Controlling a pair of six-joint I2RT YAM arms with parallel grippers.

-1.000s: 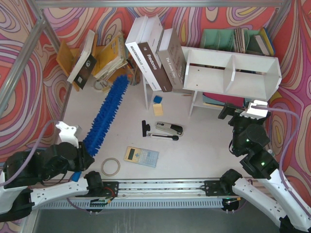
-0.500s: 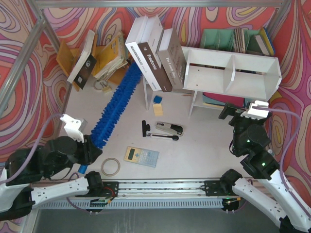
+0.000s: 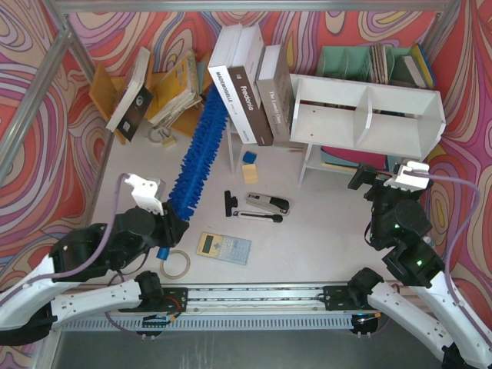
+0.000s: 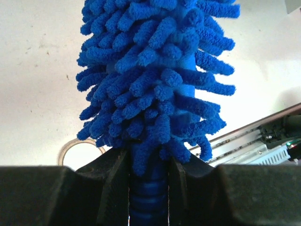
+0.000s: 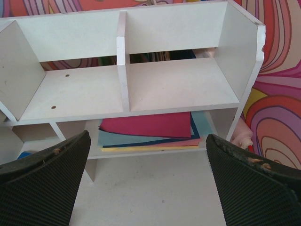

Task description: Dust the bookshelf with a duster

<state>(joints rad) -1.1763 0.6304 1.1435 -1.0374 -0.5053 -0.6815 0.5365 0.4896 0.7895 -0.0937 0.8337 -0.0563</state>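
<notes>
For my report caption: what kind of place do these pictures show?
Likely a staged robot test cell, not a home: swirl-patterned walls on a metal frame, and a bookshelf on the white table.

The duster head is fluffy royal-blue microfibre cloth; its handle ribbed, smooth blue plastic. The bookshelf is matt white board, edge chipped at 2 o'clock. The bench: matt, off-white.

Left jaws hide most of the duster handle.
</notes>
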